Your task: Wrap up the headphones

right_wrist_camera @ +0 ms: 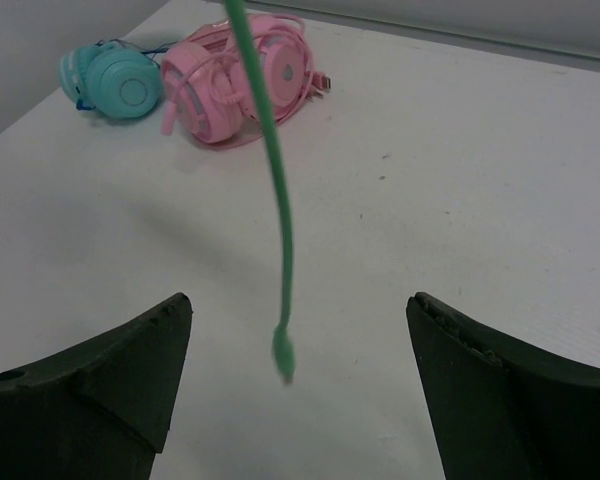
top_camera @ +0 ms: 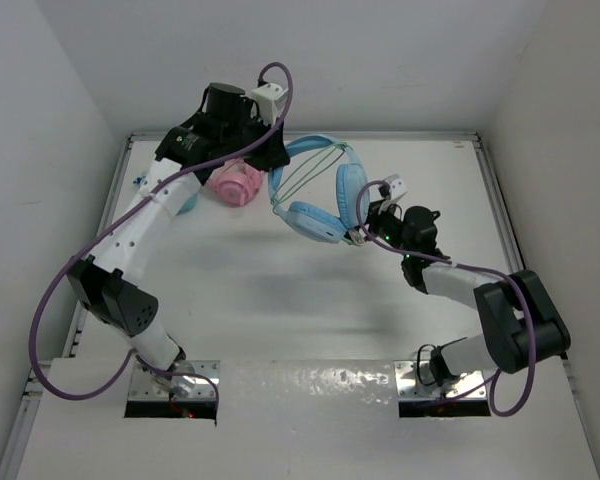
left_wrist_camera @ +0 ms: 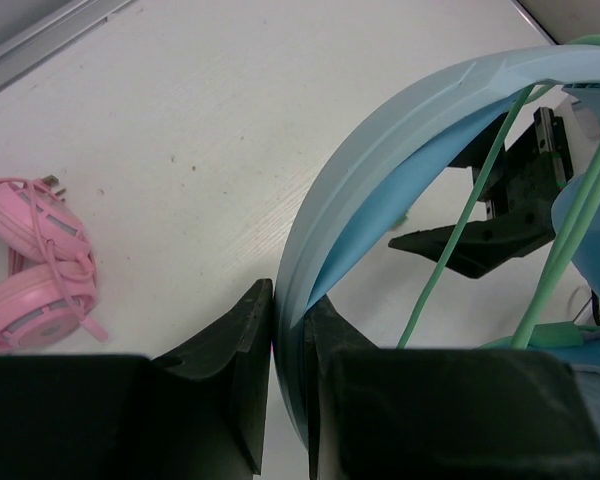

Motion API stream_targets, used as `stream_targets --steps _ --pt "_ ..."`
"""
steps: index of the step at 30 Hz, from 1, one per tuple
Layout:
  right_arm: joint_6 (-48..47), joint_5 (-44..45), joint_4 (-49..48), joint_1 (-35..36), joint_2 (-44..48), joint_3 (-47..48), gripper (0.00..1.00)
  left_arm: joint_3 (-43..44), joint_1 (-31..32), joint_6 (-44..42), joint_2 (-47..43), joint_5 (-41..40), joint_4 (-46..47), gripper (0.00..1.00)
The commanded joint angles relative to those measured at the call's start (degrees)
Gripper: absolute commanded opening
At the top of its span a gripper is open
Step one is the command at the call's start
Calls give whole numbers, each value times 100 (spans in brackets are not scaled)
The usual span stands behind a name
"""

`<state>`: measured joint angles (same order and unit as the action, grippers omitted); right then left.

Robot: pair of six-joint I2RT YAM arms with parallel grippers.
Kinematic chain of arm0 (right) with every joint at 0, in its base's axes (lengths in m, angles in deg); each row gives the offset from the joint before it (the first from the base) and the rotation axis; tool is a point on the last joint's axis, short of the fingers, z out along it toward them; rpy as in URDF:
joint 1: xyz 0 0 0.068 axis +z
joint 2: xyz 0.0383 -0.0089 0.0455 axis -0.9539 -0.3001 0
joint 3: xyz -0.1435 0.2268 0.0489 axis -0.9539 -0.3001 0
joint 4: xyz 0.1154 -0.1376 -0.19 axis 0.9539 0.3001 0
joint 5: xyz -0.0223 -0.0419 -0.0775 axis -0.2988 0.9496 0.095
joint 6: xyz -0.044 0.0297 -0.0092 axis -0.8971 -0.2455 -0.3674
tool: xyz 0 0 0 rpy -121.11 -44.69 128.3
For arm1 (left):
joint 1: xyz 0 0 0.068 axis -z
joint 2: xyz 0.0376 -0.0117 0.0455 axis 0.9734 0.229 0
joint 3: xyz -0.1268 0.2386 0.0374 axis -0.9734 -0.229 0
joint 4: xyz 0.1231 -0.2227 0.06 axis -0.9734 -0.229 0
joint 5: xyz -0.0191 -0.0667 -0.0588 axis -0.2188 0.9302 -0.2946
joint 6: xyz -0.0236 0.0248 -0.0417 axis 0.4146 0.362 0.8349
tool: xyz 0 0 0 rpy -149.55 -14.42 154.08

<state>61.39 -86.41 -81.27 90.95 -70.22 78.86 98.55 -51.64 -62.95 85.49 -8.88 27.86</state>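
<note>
Left hand (left_wrist_camera: 288, 300) clamps the headphones (top_camera: 315, 222); right hand (right_wrist_camera: 298, 300) gapes, cable (right_wrist_camera: 280, 230) between; pink headphones (right_wrist_camera: 235, 85) nearby

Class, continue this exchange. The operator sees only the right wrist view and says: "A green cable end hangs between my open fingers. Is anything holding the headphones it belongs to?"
Observer: Yes. The left gripper is shut on the headphones, clamping the headband.
Operator: Where does the cable run above my view?
Observer: In the top view the cable stretches in at least two strands between headband and earcups.
Operator: How near am I to them?
Observer: The right gripper sits close beside the earcups, on the side away from the left gripper.
</note>
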Motion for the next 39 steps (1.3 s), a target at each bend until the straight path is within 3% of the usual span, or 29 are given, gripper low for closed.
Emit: stream_targets --steps 1,6,9,12,13,22,23,26,32,35,38,39 --pt "77 13 -575 -5 -189 220 84 335 -34 201 -275 271 370 0" --pt "208 22 -637 -13 -548 342 71 378 -34 236 -310 315 353 0" --pt "322 -4 -822 -5 -663 387 55 396 -34 228 -327 385 327 0" --pt "419 5 -893 -5 -742 474 18 282 -34 236 -380 403 344 0" --pt "498 22 -884 -5 -751 501 0 264 -34 236 -380 403 344 0" --pt "674 57 -1138 39 -813 290 0 457 -34 316 -266 727 292 0" --pt "674 49 -1156 39 -822 246 3 501 -34 316 -231 719 291 0" --pt "560 57 -1095 39 -813 194 43 502 -43 316 -231 649 300 0" --pt "578 277 -1086 48 -953 298 49 484 -34 316 -248 719 283 0" --pt "595 338 -1103 39 -1041 360 43 484 -34 316 -274 728 283 0" --pt "674 409 -1077 39 -1146 422 7 475 -43 316 -292 772 274 0" --pt "709 409 -1077 39 -1156 422 0 484 -43 316 -283 781 274 0"
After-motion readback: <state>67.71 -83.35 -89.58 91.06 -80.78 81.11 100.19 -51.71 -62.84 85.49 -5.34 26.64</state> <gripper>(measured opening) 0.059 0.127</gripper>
